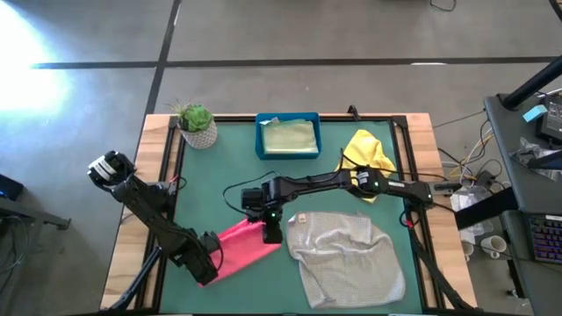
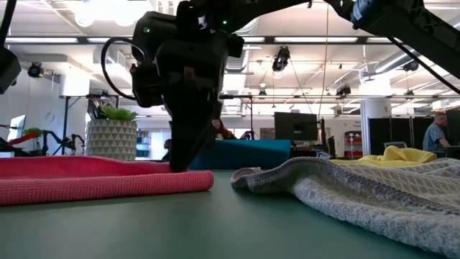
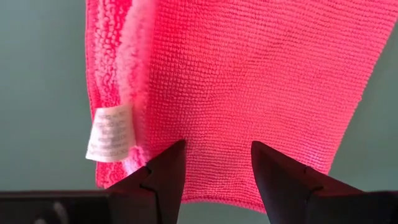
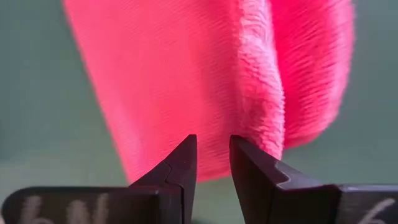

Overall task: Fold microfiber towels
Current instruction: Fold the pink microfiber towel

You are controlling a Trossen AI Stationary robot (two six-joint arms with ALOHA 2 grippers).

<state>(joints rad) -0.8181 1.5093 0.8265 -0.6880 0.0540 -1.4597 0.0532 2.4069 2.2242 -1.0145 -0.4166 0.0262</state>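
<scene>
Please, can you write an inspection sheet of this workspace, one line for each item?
Surface: green table, wooden border.
Job's things: pink towel folded flat at front; grey towel rumpled beside it; yellow towel bunched at back; green towel inside blue tray.
Clutter: potted plant at back corner.
Hands: left hand open over pink towel's end; right hand slightly parted at its other end.
Cables: wires on floor beside table.
Surroundings: monitor, person beyond table.
</scene>
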